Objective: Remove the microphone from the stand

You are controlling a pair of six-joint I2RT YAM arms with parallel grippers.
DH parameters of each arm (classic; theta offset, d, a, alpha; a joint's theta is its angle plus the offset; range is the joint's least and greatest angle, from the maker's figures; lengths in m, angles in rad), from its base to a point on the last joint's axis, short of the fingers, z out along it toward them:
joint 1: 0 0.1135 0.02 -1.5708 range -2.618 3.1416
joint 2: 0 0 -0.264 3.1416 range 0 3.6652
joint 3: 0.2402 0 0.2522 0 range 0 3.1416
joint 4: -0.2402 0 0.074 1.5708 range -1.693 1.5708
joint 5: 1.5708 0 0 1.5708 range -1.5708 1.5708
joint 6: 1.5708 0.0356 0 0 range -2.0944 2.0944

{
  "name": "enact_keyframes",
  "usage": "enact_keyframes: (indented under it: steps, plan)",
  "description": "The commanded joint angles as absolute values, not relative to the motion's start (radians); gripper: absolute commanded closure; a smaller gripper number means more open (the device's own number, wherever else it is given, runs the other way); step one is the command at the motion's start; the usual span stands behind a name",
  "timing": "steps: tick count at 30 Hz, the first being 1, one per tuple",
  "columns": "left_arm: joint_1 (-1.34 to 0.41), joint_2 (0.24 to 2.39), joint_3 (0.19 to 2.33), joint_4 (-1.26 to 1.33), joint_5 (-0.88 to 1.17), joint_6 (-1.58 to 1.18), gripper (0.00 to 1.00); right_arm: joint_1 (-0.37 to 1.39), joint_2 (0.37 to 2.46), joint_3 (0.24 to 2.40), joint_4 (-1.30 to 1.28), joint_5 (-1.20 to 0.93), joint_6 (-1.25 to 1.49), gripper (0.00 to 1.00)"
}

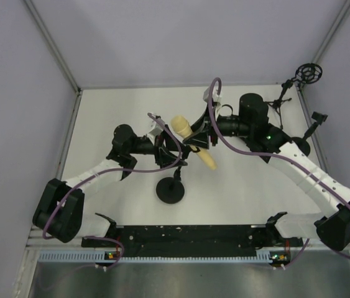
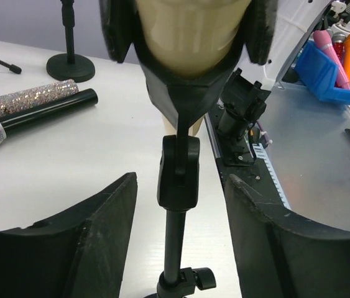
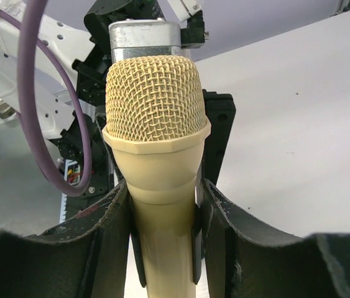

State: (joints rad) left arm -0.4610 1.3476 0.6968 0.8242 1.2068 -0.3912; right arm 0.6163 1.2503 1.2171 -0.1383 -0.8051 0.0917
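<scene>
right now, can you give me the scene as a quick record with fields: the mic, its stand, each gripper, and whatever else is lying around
microphone: cream microphone with mesh head, still seated in the stand's black clip
stand: black stand with round base, standing on the white table
right gripper: shut on the microphone body just below the head
left gripper: open, fingers either side of the stand's joint, not touching it
other: glittery silver microphone and black microphone lying beside each other on the table

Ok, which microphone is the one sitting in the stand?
The cream microphone, seated in the stand clip and gripped by the right fingers. The glitter-covered microphone and the black one with a silver grille lie flat on the table.
</scene>
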Motion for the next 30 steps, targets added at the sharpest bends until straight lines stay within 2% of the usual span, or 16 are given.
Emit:
enact_keyframes:
  steps: [1, 4, 6, 8, 10, 22, 30]
  plan:
    - [-0.477, 1.347, 0.727, 0.976, 1.219, -0.477, 0.39, 0.601, 1.207, 1.207, -0.046, -0.799, 0.106, 1.0]
    - [-0.492, 1.356, 0.733, 0.971, 1.227, -0.474, 0.52, 0.591, 1.198, 1.197, -0.034, -0.802, 0.115, 1.0]
    - [-0.497, 1.356, 0.732, 0.959, 1.229, -0.463, 0.67, 0.584, 1.193, 1.192, -0.025, -0.804, 0.123, 1.0]
    - [-0.499, 1.353, 0.732, 0.942, 1.226, -0.45, 0.88, 0.581, 1.192, 1.19, -0.02, -0.807, 0.129, 1.0]
    - [-0.499, 1.35, 0.732, 0.922, 1.218, -0.439, 1.0, 0.577, 1.189, 1.189, -0.012, -0.81, 0.138, 1.0]
    - [-0.491, 1.307, 0.738, 0.713, 1.18, -0.276, 1.0, 0.503, 1.125, 1.149, 0.063, -0.81, 0.186, 1.0]
    - [-0.486, 1.302, 0.739, 0.689, 1.16, -0.261, 1.0, 0.482, 1.098, 1.138, 0.081, -0.795, 0.189, 1.0]
